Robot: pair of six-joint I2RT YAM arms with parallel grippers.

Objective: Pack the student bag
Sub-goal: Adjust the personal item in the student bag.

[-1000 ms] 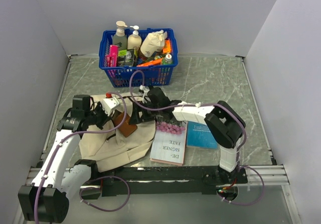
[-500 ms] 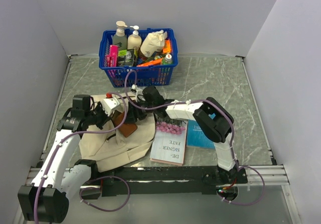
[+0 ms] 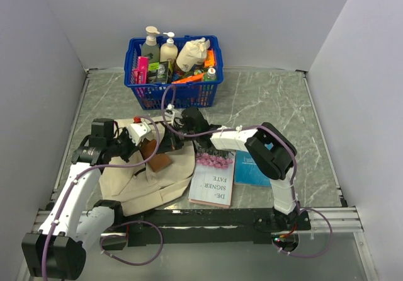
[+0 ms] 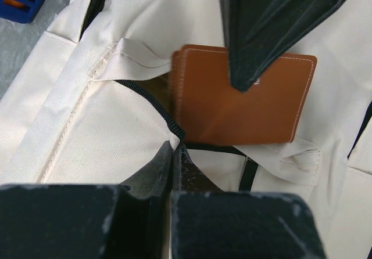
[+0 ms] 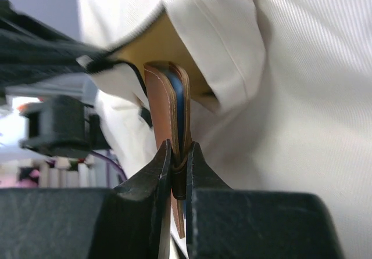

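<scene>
The student bag lies flat on the near left of the counter, its right edge just beside a pink book. Bare counter opens to the far right, and a blue basket sits by the far wall. The left hand is pressed together on the fabric at the bag's zipper. The right hand pinches a brown wallet at the bag's opening.
</scene>
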